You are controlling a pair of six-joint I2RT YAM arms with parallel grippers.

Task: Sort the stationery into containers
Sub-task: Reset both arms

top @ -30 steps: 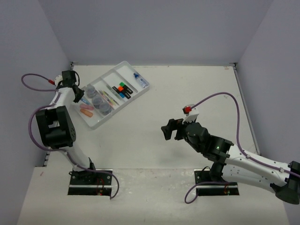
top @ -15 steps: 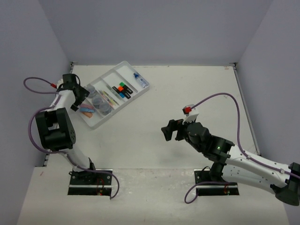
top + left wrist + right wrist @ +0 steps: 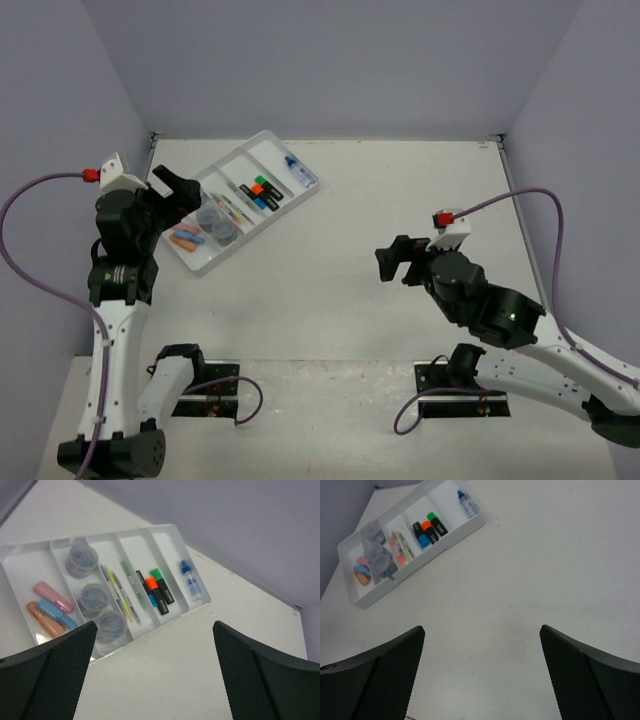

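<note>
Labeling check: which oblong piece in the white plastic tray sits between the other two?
The blue oblong piece, flanked by the pink oblong piece and orange oblong piece.

From above, the left gripper [image 3: 179, 190] covers the tray's [image 3: 272, 152] left corner and one of three clear jars [image 3: 94, 598], whose contents blur, and its fingers [image 3: 50, 680] run off the wrist view's bottom edge.

1. At the far left of the table [image 3: 420, 190]: tray [image 3: 170, 527], set slantwise.
2. In its leftmost compartment: oblong pieces [image 3: 48, 611], side by side.
3. Next to the right: jars [image 3: 93, 598], in a row.
4. Then pens [image 3: 121, 594], then highlighters [image 3: 156, 588].
5. In the rightmost compartment: bottle [image 3: 190, 582], lying lengthwise, alone.
</note>
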